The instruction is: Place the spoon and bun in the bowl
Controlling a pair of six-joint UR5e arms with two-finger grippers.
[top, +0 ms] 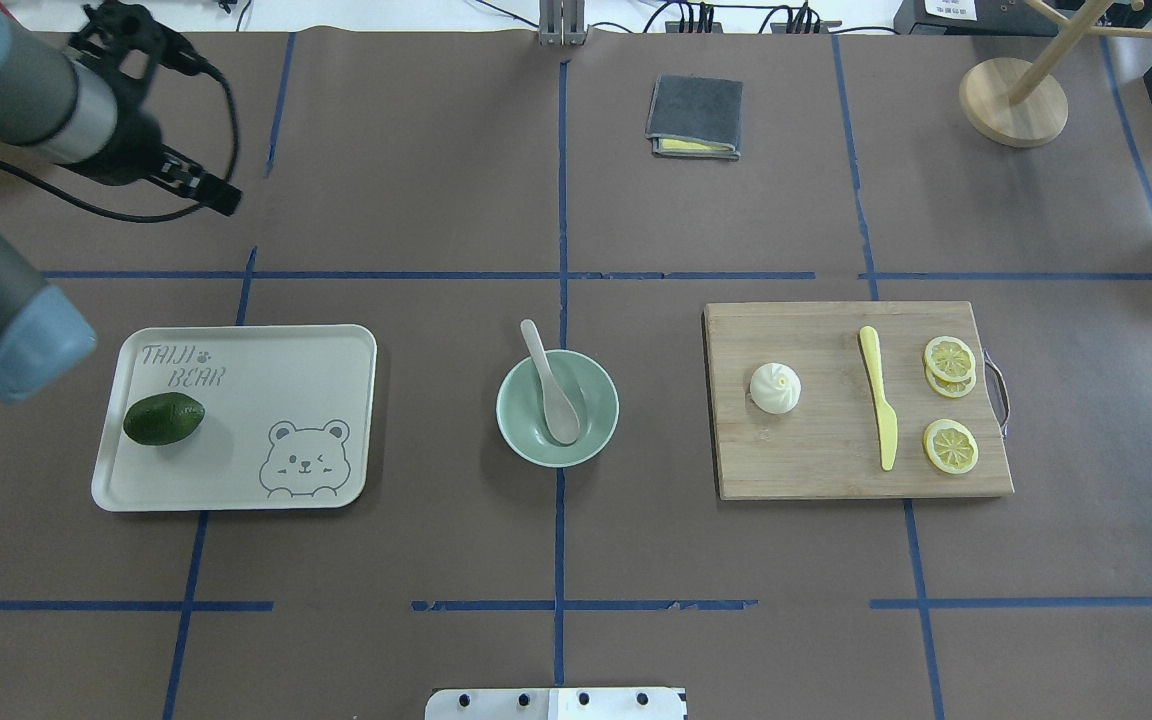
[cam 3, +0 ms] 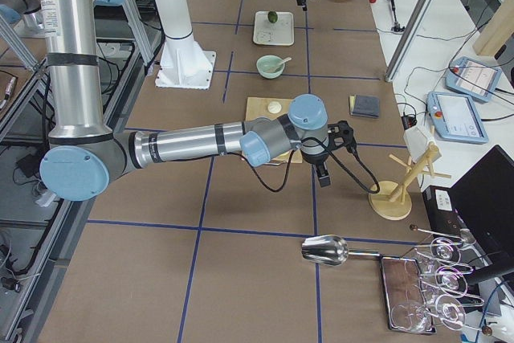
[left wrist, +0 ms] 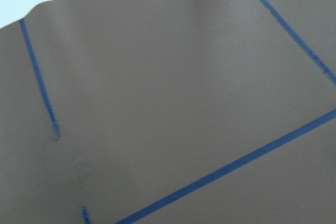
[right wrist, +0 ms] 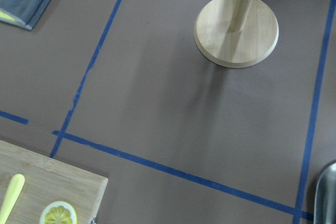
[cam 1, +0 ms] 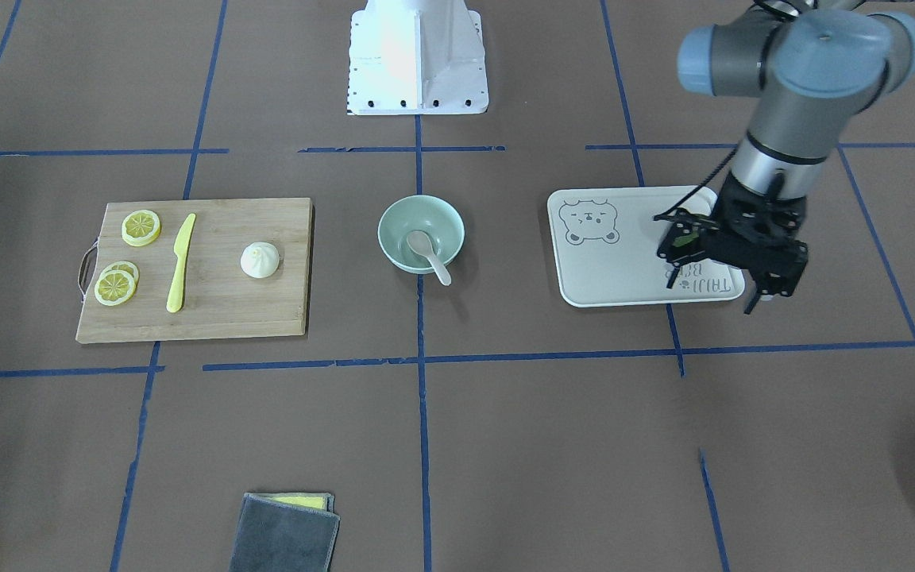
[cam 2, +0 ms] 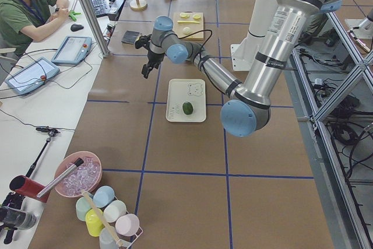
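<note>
The off-white spoon (cam 1: 430, 253) lies in the mint-green bowl (cam 1: 394, 218) at the table's middle, its handle over the rim; both also show in the overhead view, spoon (top: 551, 385) and bowl (top: 511, 420). The white pleated bun (cam 1: 260, 260) (top: 775, 387) sits on the wooden cutting board (cam 1: 219, 318) (top: 816, 460), apart from the bowl. My left gripper (cam 1: 712, 290) (top: 221, 197) hangs open and empty over the far edge of the bear tray (cam 1: 600, 278). My right gripper (cam 3: 324, 176) shows only in the exterior right view, past the board's outer end; it is open.
A yellow knife (top: 879, 395) and lemon slices (top: 950, 445) lie on the board. A green avocado (top: 164, 418) rests on the tray (top: 266, 360). A folded grey cloth (top: 694, 115), a wooden stand (top: 1014, 100) and a metal scoop (cam 3: 325, 251) stand near the operators' side.
</note>
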